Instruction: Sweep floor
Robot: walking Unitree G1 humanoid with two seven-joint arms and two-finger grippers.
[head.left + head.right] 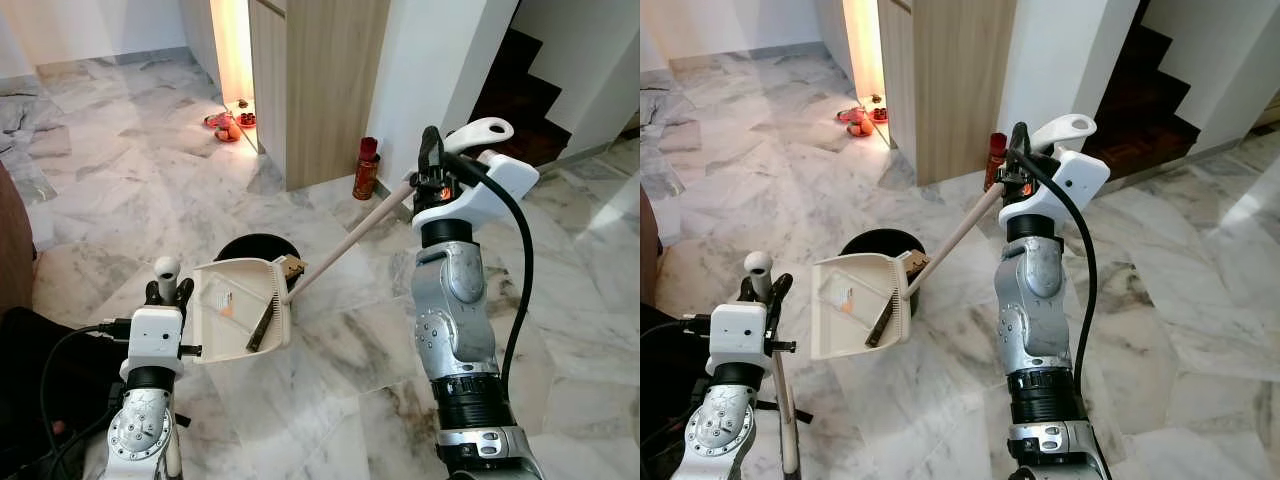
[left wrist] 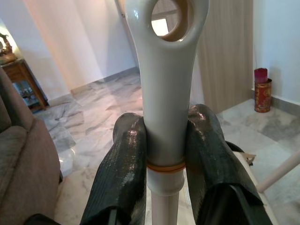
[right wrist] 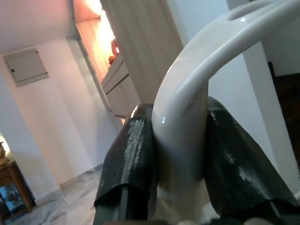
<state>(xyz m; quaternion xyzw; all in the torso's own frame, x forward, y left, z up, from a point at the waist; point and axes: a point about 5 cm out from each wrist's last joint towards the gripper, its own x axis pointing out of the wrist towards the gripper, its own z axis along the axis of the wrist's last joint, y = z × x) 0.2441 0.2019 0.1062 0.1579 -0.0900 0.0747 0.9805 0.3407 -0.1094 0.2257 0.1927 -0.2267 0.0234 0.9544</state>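
My left pincer [image 2: 164, 154] pinches the pale broom handle, the right pincer [image 3: 176, 154] the cream plastic dustpan handle; I'd tip the pan over the black round bin [image 1: 255, 248].

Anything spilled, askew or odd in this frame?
Nothing spilled. The dustpan is held off the floor, tipped over the black bin, with an orange and white sticker inside. Toys or fruit lie scattered on the floor by the far doorway.

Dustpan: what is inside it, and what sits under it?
Inside the dustpan lie a small orange and white sticker and a dark stick-like piece. A round black bin sits beneath; its contents are hidden.
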